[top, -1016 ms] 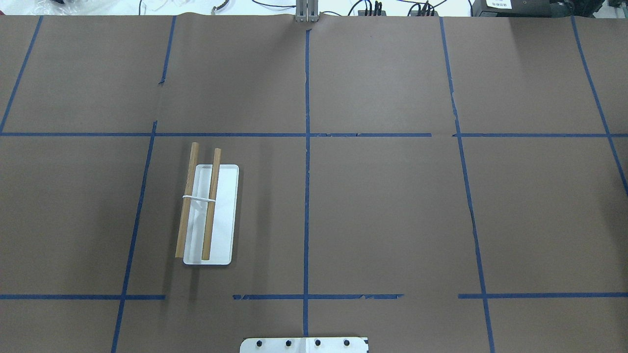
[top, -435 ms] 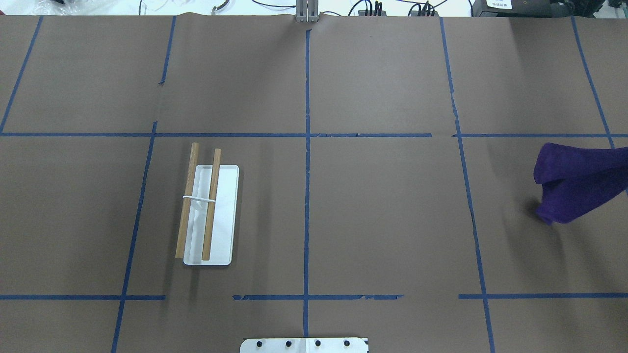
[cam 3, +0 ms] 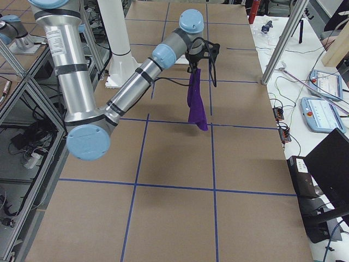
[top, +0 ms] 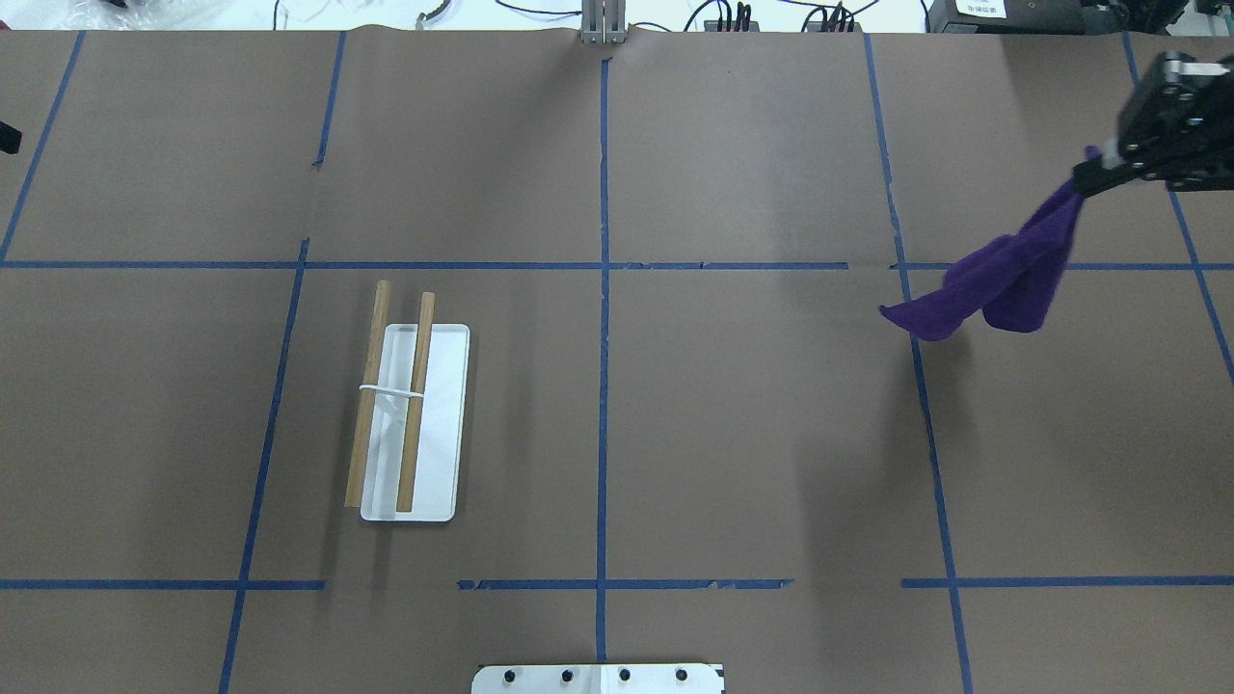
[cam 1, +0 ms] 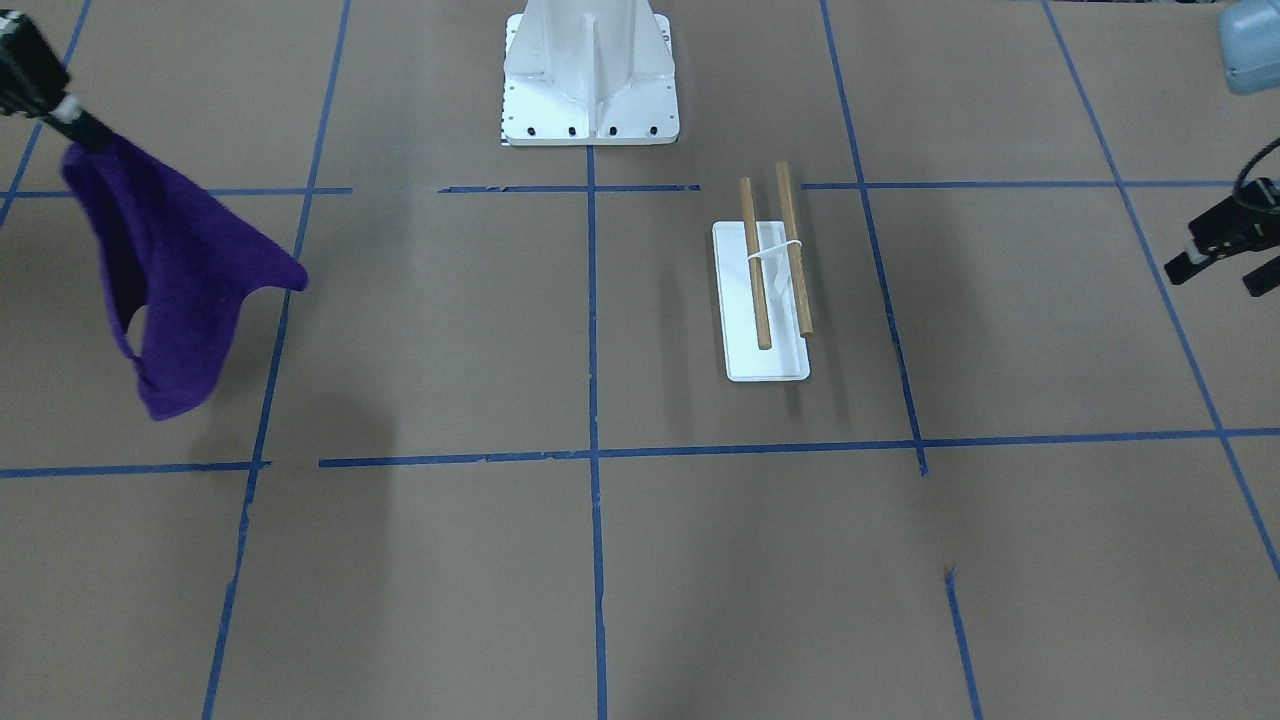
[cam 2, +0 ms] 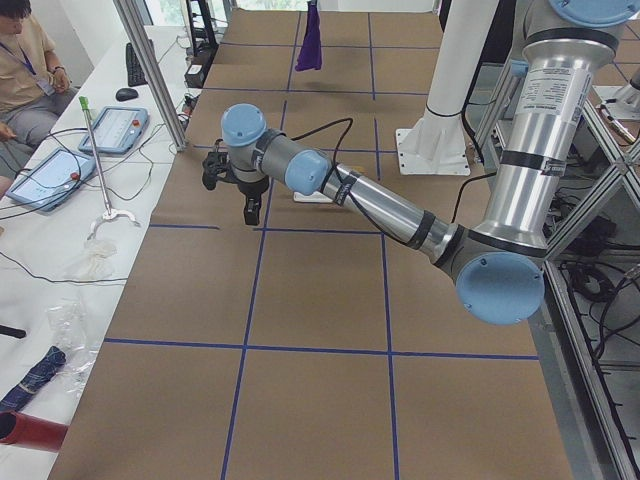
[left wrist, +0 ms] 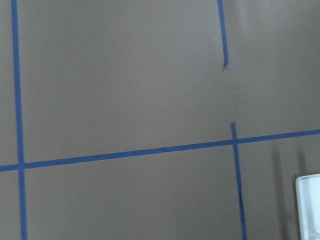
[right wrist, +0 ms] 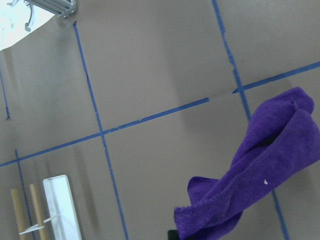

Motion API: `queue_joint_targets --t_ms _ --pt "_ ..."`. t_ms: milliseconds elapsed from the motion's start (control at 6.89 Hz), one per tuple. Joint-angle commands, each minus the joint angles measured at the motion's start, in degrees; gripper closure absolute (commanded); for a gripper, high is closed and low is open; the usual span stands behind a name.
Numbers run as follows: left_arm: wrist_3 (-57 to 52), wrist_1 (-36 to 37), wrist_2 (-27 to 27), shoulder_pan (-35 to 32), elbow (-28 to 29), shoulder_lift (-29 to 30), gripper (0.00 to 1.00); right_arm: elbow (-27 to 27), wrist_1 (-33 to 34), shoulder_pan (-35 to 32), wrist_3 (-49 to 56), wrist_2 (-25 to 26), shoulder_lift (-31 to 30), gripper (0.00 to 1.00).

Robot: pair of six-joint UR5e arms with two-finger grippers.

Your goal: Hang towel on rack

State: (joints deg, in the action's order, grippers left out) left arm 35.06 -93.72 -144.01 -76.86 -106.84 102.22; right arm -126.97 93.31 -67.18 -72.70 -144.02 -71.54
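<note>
Purple towel (top: 1012, 280) dangles, clamped in right end effector (top: 1094, 175) (left end effector (cam 1: 1215, 280) spread).

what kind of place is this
Probably a robotics lab workcell: a table papered brown with a blue tape grid, a large industrial arm mounted beside it, and a side bench carrying teach pendants and cables.

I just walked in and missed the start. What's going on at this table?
The right gripper is holding a purple towel by one end, and the towel hangs over the table on the robot's right side. The rack, two wooden dowels over a white base, sits on the robot's left side with nothing draped on it. The left gripper hovers beyond the rack, its fingers apart and empty.
</note>
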Motion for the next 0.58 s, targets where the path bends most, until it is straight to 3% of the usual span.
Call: queue_joint_targets --t_ms 0,145,435 --pt "26.5 -12.9 0.0 6.7 -0.5 3.8 0.00 2.9 -0.1 18.0 -19.9 16.9 14.9 1.00" --pt "38.5 -17.0 0.0 9.5 -0.4 6.6 0.00 4.3 -0.1 23.3 -23.8 23.9 18.5 1.00" --pt "63.5 -24.5 -0.1 14.8 -0.3 10.8 0.00 7.8 -0.9 25.3 -26.3 26.1 22.5 1.00"
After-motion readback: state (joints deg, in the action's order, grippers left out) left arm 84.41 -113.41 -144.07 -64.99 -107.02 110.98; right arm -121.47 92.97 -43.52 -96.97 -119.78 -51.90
